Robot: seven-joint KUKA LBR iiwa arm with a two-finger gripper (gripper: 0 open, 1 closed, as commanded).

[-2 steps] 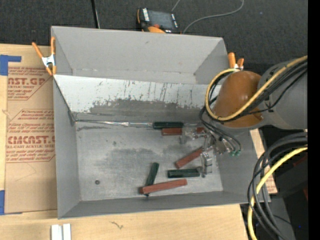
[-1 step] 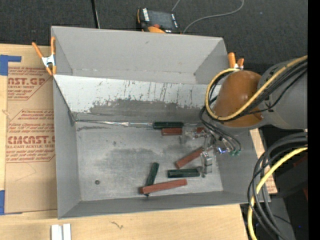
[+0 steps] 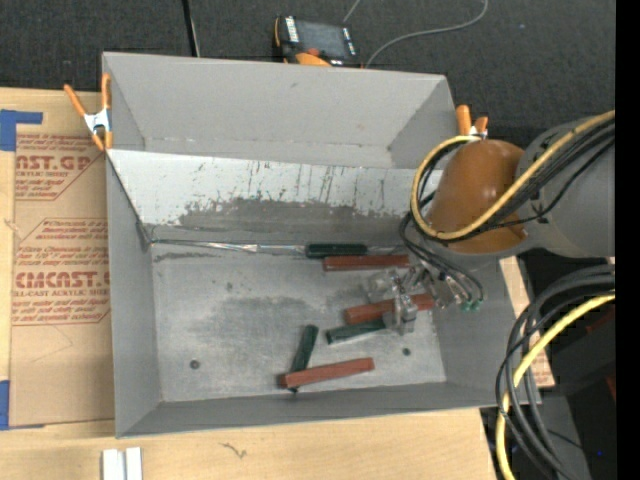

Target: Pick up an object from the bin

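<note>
I am watching the gripper (image 3: 404, 306) hanging low at the right of the bin (image 3: 220, 308), over a red-brown stick (image 3: 366, 314) lying flat on the floor. I cannot tell whether it is spread or closed. Nothing is looking lifted; gripping and raising are remaining.

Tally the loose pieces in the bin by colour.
Red-brown bars: 3
Dark green bars: 3
Total: 6
</note>
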